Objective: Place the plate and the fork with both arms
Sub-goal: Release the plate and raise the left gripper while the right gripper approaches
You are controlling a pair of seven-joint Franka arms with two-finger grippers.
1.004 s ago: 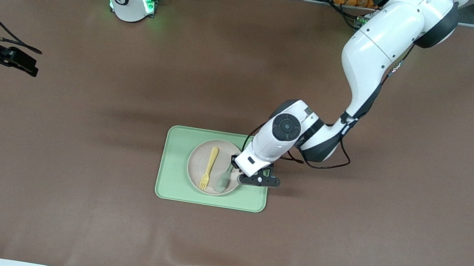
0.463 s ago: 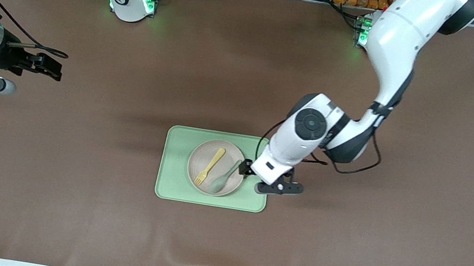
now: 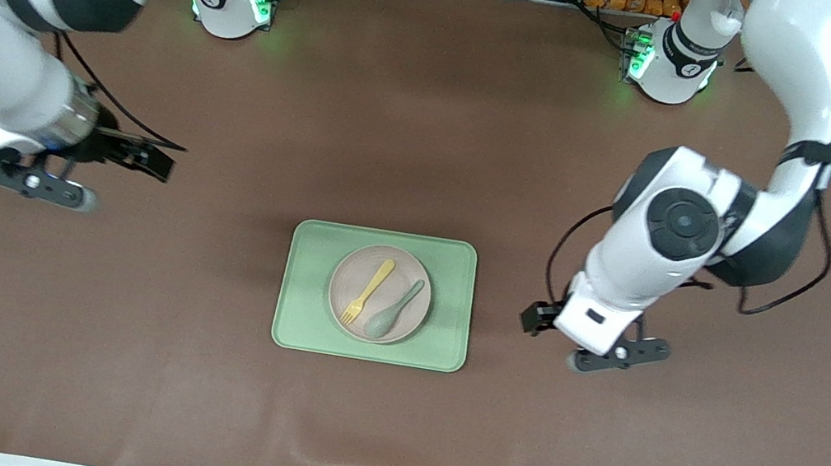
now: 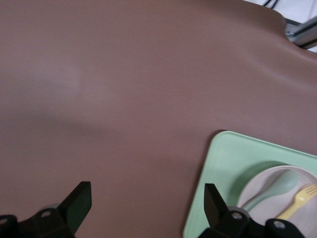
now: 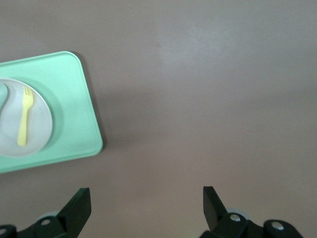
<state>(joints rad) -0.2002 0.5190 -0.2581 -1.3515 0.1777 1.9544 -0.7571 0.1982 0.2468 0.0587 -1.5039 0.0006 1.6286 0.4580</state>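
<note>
Table (image 3: 432, 127): brown matte covering, slightly rippled at the edge nearest the front camera. Lying directly on it, one light-green rectangular tray (image 3: 307, 283) with rounded corners, near the middle. Both arm bases stand on the edge farthest from the front camera.

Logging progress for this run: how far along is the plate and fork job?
Looks done: the plate sits on the green tray, with the fork and a spoon on it. Nothing in hand: left gripper and right gripper are open over bare table.
</note>
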